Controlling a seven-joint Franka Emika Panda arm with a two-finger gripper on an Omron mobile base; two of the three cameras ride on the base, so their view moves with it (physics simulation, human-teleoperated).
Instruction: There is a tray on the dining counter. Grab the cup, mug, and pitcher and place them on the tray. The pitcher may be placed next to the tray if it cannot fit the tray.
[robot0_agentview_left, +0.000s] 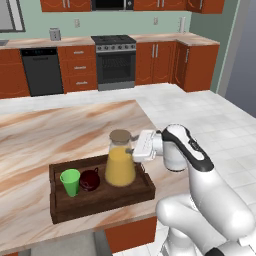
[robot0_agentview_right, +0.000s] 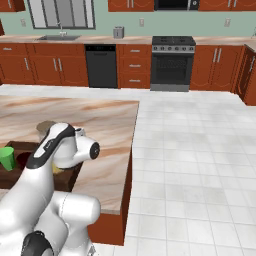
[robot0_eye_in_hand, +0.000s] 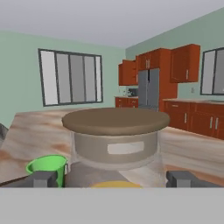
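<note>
All three vessels stand inside the tray (robot0_agentview_left: 57, 210) on the dining counter (robot0_agentview_left: 60, 130): cup (robot0_agentview_left: 70, 182) at the left, mug (robot0_agentview_left: 89, 179) touching beside it, pitcher (robot0_agentview_left: 120, 159) at the right end. I judge placement complete; only my withdrawal is left. My gripper (robot0_eye_in_hand: 113, 178) is spread wide, one fingertip on each side of the pitcher's neck, gripping nothing. Tray: dark brown wood, rectangular, low raised sides. Cup: bright green, tapered, no handle. Mug: squat, rounded, maroon. Pitcher: clear glass, orange liquid, wide base, round tan lid. Countertop: beige-brown marbled
</note>
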